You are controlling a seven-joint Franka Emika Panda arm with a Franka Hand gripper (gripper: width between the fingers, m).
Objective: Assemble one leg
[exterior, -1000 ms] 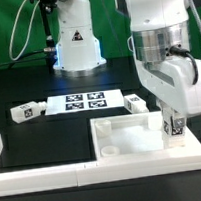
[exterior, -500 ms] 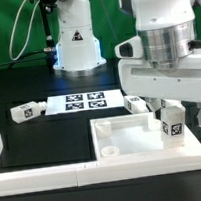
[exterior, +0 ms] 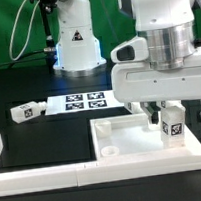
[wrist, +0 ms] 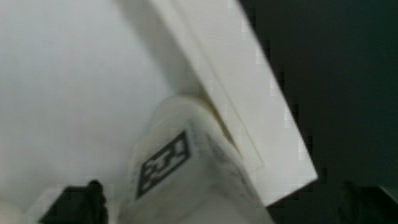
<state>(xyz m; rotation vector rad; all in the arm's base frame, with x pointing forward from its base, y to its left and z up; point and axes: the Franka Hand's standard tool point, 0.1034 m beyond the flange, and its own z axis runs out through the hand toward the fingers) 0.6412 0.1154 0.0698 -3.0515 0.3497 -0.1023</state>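
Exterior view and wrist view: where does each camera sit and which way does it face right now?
Exterior view: off the arm, above the black table, facing the square panel and marker board; shows the arm's wrist and claw over the leg.
Wrist view: on the wrist, looking down past the dark fingertips at the leg's tag and the panel's rim.
Shared: leg and panel.

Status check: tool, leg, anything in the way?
Tool over panel corner, grip open. Leg upright between fingers. Spare leg clear.
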